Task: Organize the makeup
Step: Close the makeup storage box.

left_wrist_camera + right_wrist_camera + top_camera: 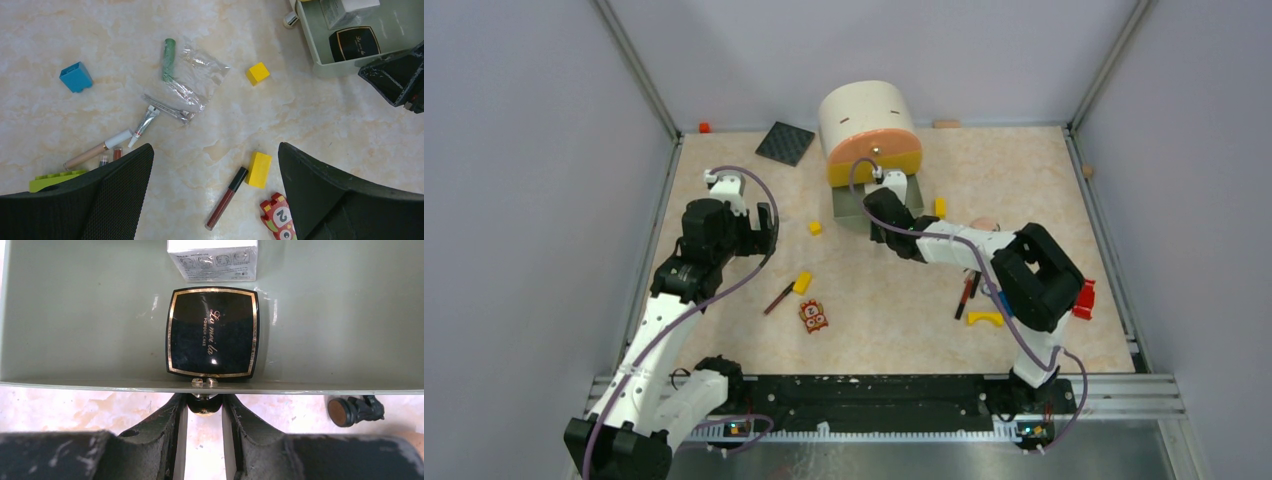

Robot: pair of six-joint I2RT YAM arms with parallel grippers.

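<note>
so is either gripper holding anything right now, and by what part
The right gripper pinches the small knob on the front of the green drawer. The left gripper is open and empty.

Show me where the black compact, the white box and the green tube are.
black compact [212,331], right wrist view, middle of its lid.
white box [212,264], right wrist view, its printed side face.
green tube [169,57], left wrist view, middle of its body.
</note>
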